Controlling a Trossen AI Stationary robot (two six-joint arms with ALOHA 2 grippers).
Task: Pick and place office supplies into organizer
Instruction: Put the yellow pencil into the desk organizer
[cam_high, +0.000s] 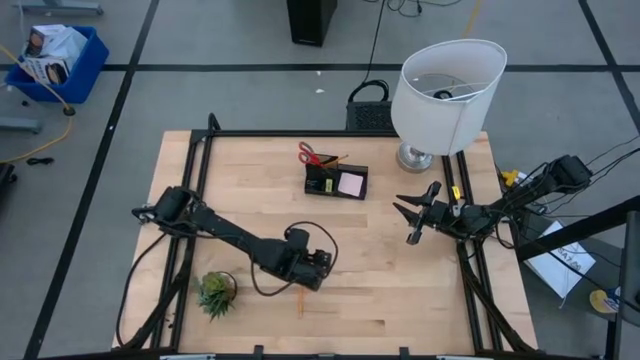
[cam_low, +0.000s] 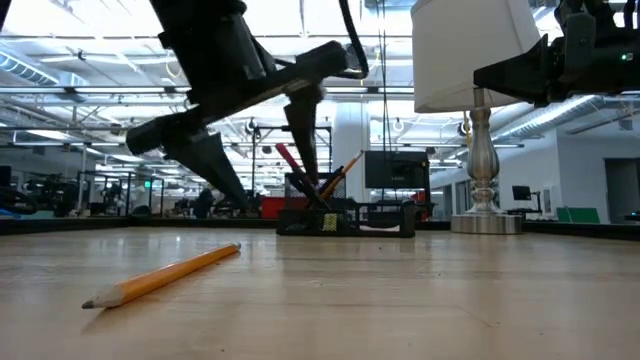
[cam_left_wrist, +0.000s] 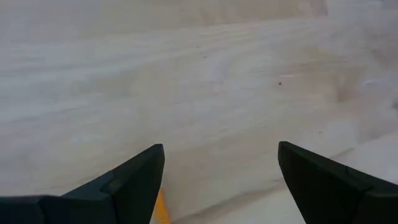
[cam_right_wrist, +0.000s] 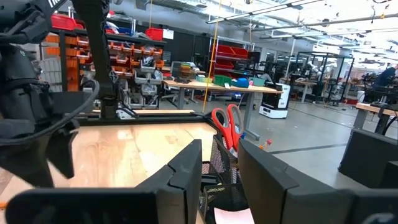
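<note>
An orange pencil (cam_low: 165, 275) lies flat on the wooden table near its near edge (cam_high: 300, 303). My left gripper (cam_high: 318, 268) hangs open just above the table, on the pencil's far side. In the left wrist view only an orange bit of the pencil (cam_left_wrist: 160, 211) shows beside one finger. The black organizer (cam_high: 336, 181) stands at the far middle. It holds red-handled scissors (cam_high: 312, 155), a pencil and a pink sticky pad (cam_high: 350, 183). My right gripper (cam_high: 404, 222) is open and raised, right of the organizer and pointing at it (cam_right_wrist: 219, 149).
A large white lamp (cam_high: 445, 95) stands at the table's far right corner, close behind my right arm. A small green potted plant (cam_high: 215, 292) sits near the near left edge, beside my left arm. Bare wood (cam_high: 400, 290) lies between the pencil and the organizer.
</note>
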